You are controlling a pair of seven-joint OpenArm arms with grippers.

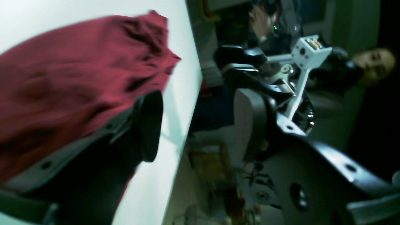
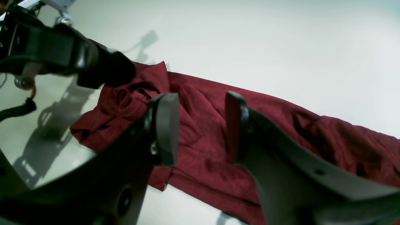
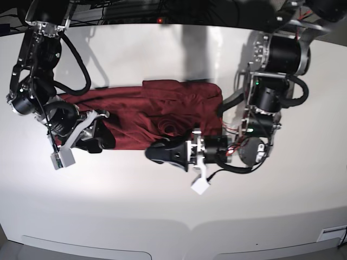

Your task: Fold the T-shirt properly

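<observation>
No brand, label or writing readable anywhere; T-shirt (image 3: 146, 116) plain dark red, no print visible.

Spread as a wrinkled band across the middle of the white bench (image 3: 173, 206), running from near the left edge toward the centre-right, bunched and folded over itself at its right end, well clear of the front edge. Neckline or collar hard to pick out among the folds; sleeves not distinguishable.

Left gripper (image 3: 157, 153) just at the shirt's front edge, near its bunched end, jaws spread apart with nothing between them. In the left wrist view heavily blurred: one dark finger (image 1: 149, 125) over the cloth's border, the other beyond the bench edge, background clutter and a person (image 1: 373, 64) smeared and dim.

Right gripper (image 2: 201, 125) over the shirt's left part, jaws apart, cloth seen through the gap; contact with the fabric not determinable. In the base view its fingertips hidden against the dark cloth.

Shirt's far right end cut off in the right wrist view.
</observation>
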